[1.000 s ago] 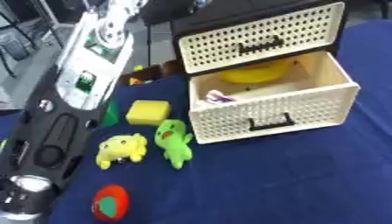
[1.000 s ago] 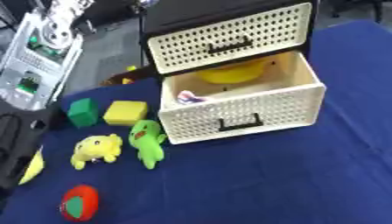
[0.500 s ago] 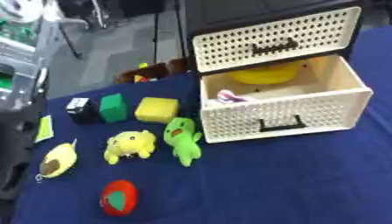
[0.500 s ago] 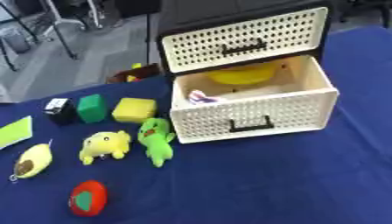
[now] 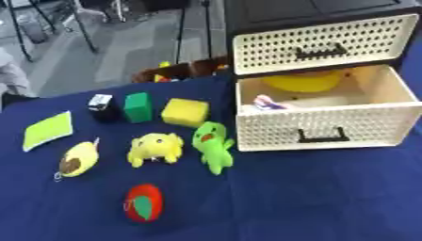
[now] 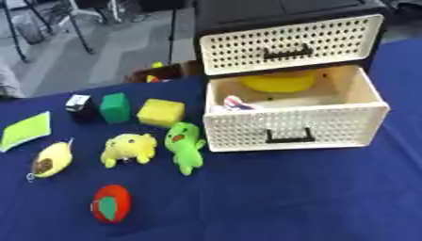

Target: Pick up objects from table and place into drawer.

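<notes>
The lower drawer (image 5: 326, 123) stands open with a yellow thing (image 5: 306, 81) already inside, while many toys — green plush (image 5: 213, 145), yellow plush (image 5: 155, 148), red ball (image 5: 143, 203) — wait on the blue table (image 5: 313, 197) beside it, and neither hand shows, so I cannot tell their state.

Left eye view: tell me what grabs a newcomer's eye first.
The cream perforated drawer stands pulled open at right, a yellow object lying at its back. On the blue tablecloth to its left lie a green plush, a yellow plush and a red toy nearest the camera.
</notes>
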